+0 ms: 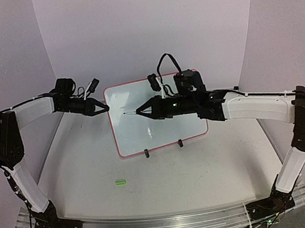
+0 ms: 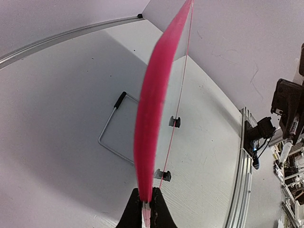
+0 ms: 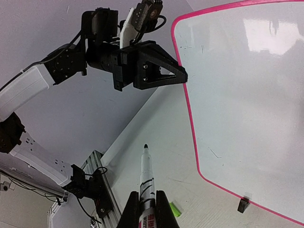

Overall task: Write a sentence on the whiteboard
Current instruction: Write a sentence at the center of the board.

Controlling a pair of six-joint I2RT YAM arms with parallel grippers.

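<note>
The whiteboard (image 1: pixel 159 121) stands tilted back on two black clip feet (image 1: pixel 146 153) in the middle of the table, its pink frame (image 2: pixel 152 109) seen edge-on in the left wrist view. My left gripper (image 1: pixel 106 108) is shut on the frame's upper left edge, the jaws (image 2: pixel 146 209) pinching the pink rim. My right gripper (image 1: pixel 139 113) is shut on a white marker (image 3: pixel 145 175) with its black tip bare. The marker points left in front of the board's face (image 3: pixel 247 95). I cannot tell whether the tip touches the board.
A small green cap (image 1: pixel 120 181) lies on the table in front of the board, left of centre. A bent wire stand (image 2: pixel 111 128) lies behind the board. White walls close in the back and sides. An aluminium rail (image 1: pixel 155 225) runs along the near edge.
</note>
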